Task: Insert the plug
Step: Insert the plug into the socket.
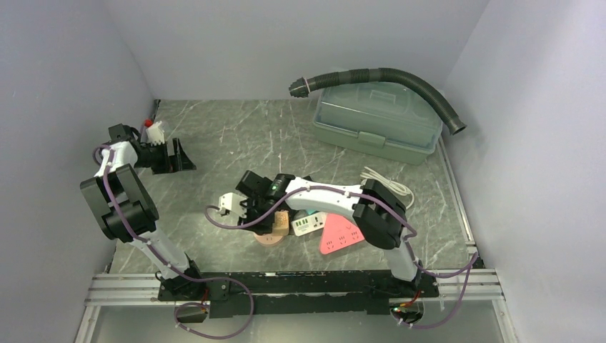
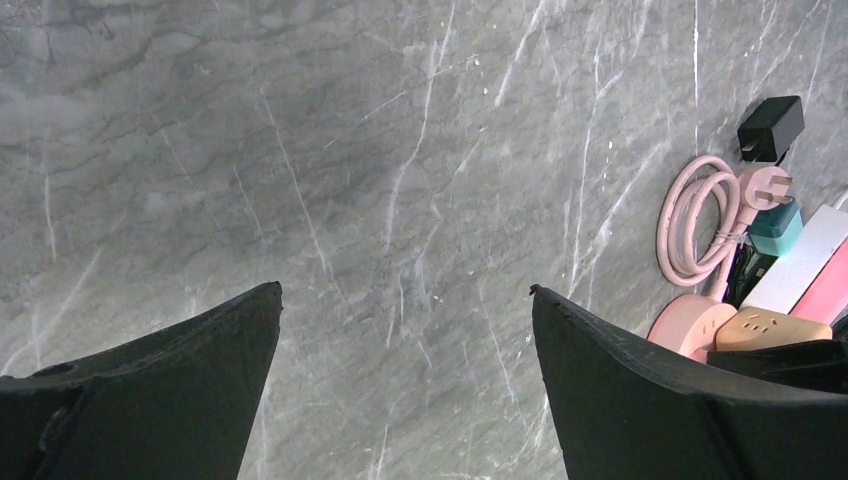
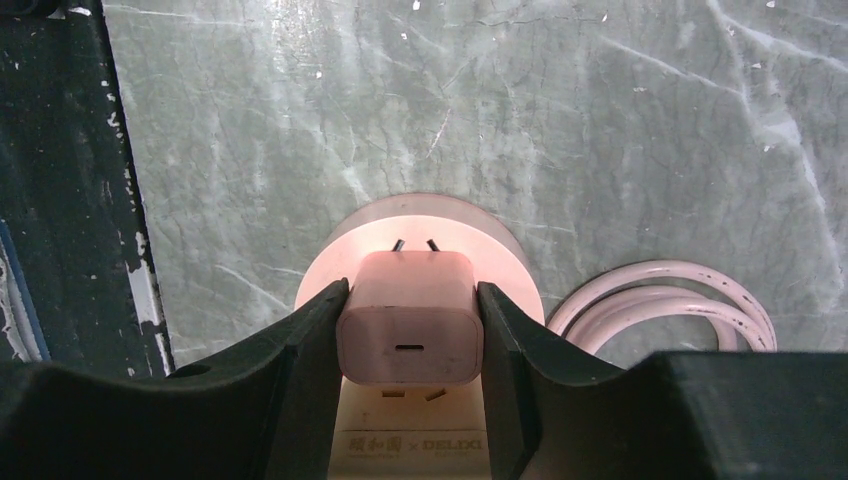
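Note:
My right gripper (image 3: 412, 290) is shut on a pale pink two-pin charger plug (image 3: 410, 330), one finger on each side. Its bare pins (image 3: 415, 245) point away from the camera and sit above a round pink socket (image 3: 420, 220). A cream socket block (image 3: 415, 425) lies just under the plug. In the top view the plug (image 1: 229, 203) hangs over the round pink socket (image 1: 270, 239), by the cream block (image 1: 281, 221). My left gripper (image 2: 405, 290) is open over bare marble at the far left (image 1: 175, 156), holding nothing.
A coiled pink cable (image 3: 670, 300) lies beside the round socket. A white power strip (image 1: 309, 224), a pink strip (image 1: 339, 236) and a white cable (image 1: 389, 182) sit under the right arm. A green toolbox (image 1: 375, 118) and a black hose (image 1: 400, 77) stand at the back right.

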`<action>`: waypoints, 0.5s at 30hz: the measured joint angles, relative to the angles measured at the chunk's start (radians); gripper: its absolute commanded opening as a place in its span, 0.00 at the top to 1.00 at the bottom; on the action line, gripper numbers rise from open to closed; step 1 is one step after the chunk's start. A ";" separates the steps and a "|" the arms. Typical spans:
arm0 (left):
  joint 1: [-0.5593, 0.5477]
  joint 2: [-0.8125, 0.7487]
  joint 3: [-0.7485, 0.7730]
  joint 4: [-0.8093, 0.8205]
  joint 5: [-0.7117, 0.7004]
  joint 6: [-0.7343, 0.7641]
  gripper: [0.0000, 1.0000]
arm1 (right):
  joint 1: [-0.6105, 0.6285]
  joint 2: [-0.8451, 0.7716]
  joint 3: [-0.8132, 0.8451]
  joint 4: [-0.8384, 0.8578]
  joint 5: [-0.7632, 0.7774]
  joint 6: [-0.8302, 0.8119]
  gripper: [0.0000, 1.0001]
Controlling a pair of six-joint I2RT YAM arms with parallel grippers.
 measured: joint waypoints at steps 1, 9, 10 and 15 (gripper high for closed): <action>0.000 0.000 0.000 -0.001 -0.001 0.000 0.00 | -0.001 -0.002 -0.005 0.006 -0.002 0.000 1.00; 0.011 0.000 0.026 -0.031 -0.018 0.001 0.00 | -0.005 -0.015 -0.028 0.042 -0.009 0.003 0.76; 0.014 0.000 0.032 -0.035 -0.019 0.001 0.00 | -0.005 -0.018 -0.033 0.047 -0.009 0.005 0.68; 0.032 0.000 0.074 -0.066 -0.021 0.001 0.00 | -0.008 -0.023 -0.033 0.056 -0.005 0.022 0.07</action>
